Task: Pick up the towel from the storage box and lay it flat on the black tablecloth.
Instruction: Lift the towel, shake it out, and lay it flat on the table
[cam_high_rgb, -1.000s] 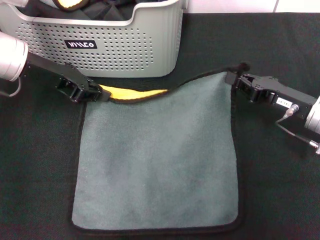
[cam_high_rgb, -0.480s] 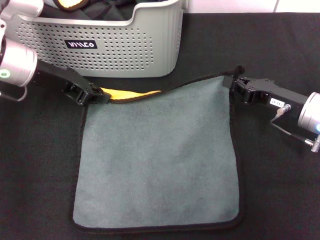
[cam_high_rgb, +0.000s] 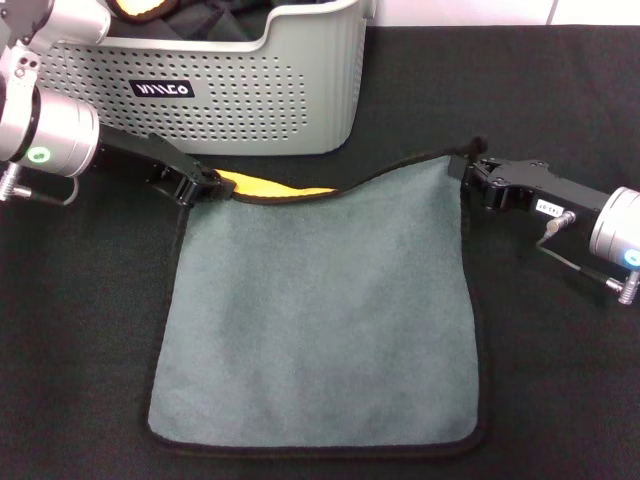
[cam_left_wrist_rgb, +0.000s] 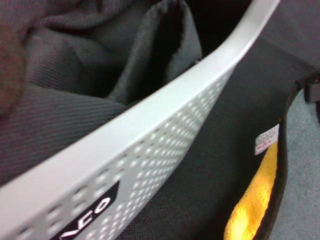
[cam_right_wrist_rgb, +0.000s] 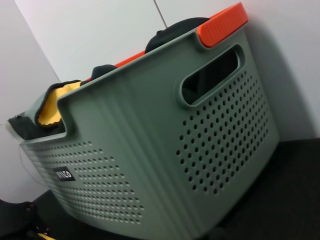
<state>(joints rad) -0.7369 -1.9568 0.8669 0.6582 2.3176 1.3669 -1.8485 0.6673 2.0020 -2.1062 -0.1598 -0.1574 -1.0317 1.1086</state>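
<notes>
Towel (cam_high_rgb: 320, 310) spread grey-green side up on black tablecloth (cam_high_rgb: 560, 380), far edge folded showing yellow. Left tool (cam_high_rgb: 207, 183) and right tool (cam_high_rgb: 470, 170) pinching far corners. Basket (cam_high_rgb: 230, 90) behind.

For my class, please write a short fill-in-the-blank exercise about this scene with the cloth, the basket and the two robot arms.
1. The grey-green fleecy towel lies spread on the ____ tablecloth.
2. The left gripper and right gripper each pinch a far ____ of the towel.
3. The folded-over edge by the left gripper shows the towel's ____ face.
4. The light grey perforated storage box stands ____ the towel.

Missing words: black; corner; yellow; behind
</notes>
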